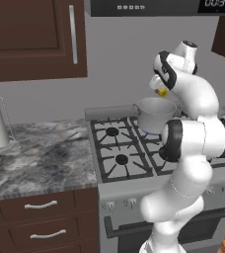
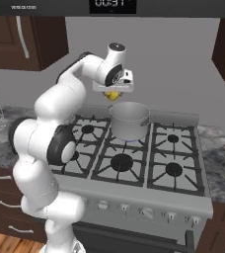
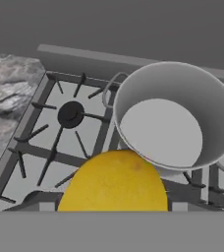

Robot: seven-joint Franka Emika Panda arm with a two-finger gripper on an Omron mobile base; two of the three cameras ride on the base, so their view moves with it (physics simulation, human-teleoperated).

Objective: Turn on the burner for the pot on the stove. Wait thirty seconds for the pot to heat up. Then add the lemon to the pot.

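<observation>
Hand view shows the pincer (image 2: 113, 94) pinching the lemon (image 3: 115, 181) just above and beside the pot (image 3: 175, 115) on the lit burner (image 2: 130, 142). Step 3 is underway; next, centre over the opening and release.

Lemon (image 3: 115, 183) bright yellow. Pot (image 2: 129, 120) plain silver-grey. Stove (image 2: 134, 192) silver-grey, black grates, small blue flame under pot. Counter (image 1: 40, 158) grey marbled, veined. Cabinets (image 1: 33, 39) dark brown.
</observation>
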